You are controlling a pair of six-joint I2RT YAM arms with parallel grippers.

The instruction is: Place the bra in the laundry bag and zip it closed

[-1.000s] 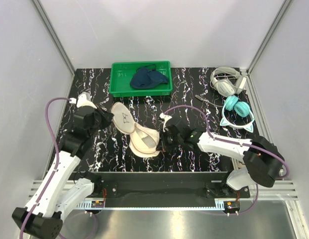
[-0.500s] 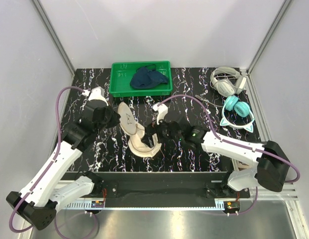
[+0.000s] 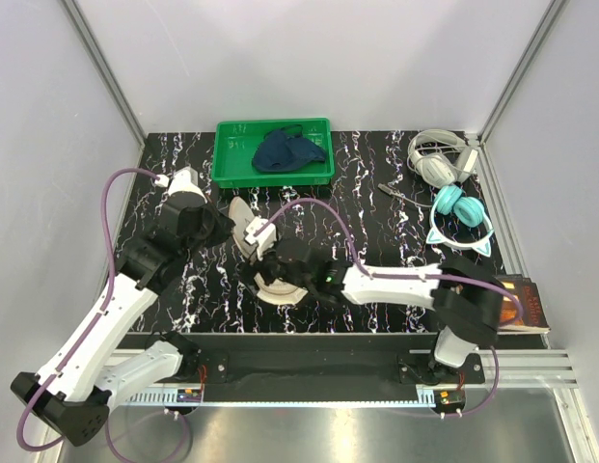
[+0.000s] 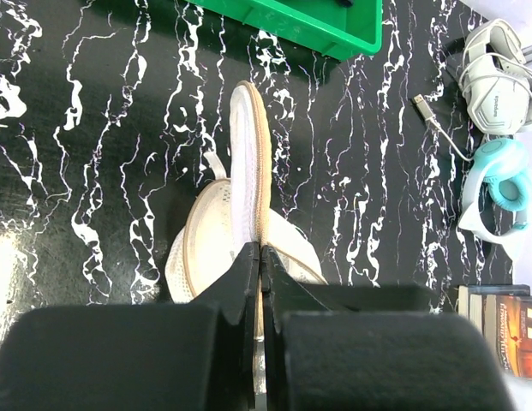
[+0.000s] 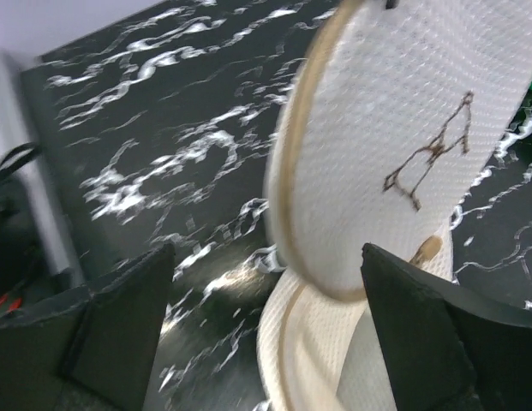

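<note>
Your left hand (image 4: 260, 250) is clamped shut on the zipper rim of the laundry bag (image 4: 206, 244). It holds the lid (image 4: 247, 145) up on edge over the shallow base.

Risk: that's a thin pinch on soft mesh. Tug and the rim could slip out and the lid flop over the opening. The light bag could also drag across the bench (image 3: 376, 159).

Your right hand (image 5: 266, 253) is wide open, one finger either side of the lid, gripping nothing. Can't tell if it brushes the mesh.

Risk: it sits right at the bag. A fast swing away could knock the lid or pull the base out of your left grip.

The bra (image 3: 287, 152) lies in the green tray (image 3: 272, 180) at the back of the bench, well apart from the bag, with nothing holding it.

Risk: thin straps may snag on the tray wall during the lift. They may also trail over the bag rim and jam the zipper.

Further right are the grey headphones (image 3: 434, 164), a cable (image 3: 400, 195) and the teal headphones (image 3: 460, 207). A book (image 3: 529, 307) lies at the right edge, by your right arm's elbow, so a wide sweep could clip it.

Writing:
- The lid has a dark bra-shaped mark (image 5: 428, 154), no words.
- The tray floor has raised marks, unreadable.
- The print on the grey headphones and the book cover is too small to read.
</note>
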